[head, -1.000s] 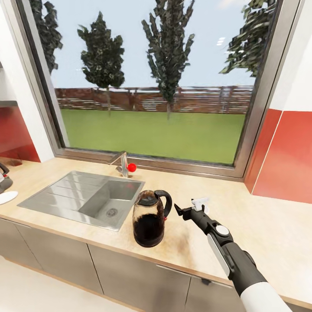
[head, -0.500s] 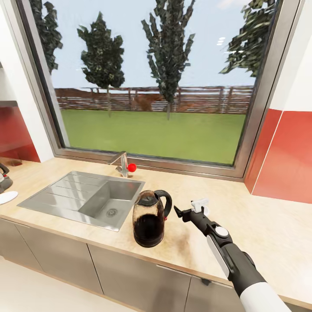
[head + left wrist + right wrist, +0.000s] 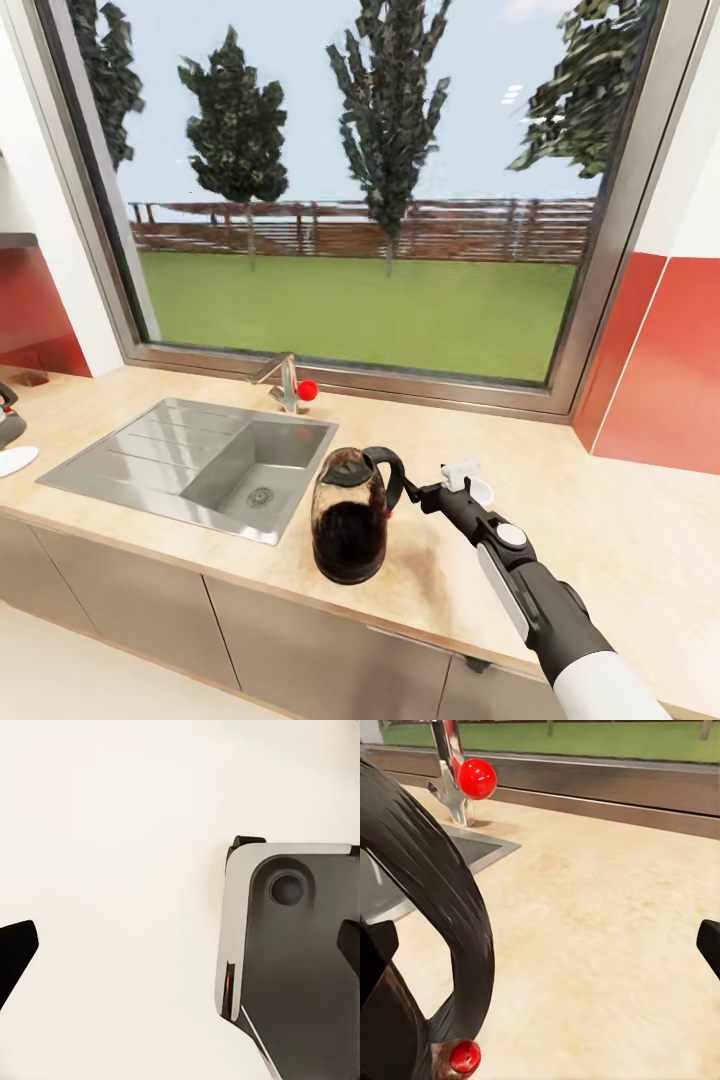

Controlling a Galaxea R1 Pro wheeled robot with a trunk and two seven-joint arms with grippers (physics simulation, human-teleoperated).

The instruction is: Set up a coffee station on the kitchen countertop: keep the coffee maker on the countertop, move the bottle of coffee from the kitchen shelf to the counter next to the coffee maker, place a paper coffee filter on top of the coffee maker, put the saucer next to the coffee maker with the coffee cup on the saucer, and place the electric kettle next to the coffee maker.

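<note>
Beige countertop (image 3: 600,520) is stretching beneath a wide window (image 3: 350,190) that is looking out on grass, trees and a fence, with red panels flanking it on the walls. At the far left edge of the head view two objects are being cut off by the frame: something dark and a white shape beside it, neither clear enough to name. Set into the counter, a steel sink (image 3: 150,455) is sitting with its basin holding only the drain, and a faucet (image 3: 283,380) with a red knob is standing behind it. The electric kettle (image 3: 350,515) is standing upright near the counter's front edge, just right of the sink, its glass body looking dark inside. The right gripper (image 3: 412,492) is reaching at the kettle's black handle (image 3: 442,900), its fingers spread wide apart with the handle lying between them, not clamped. The left gripper (image 3: 180,952) is hanging with fingertips parted over a pale floor and a grey part of the robot's base.
</note>
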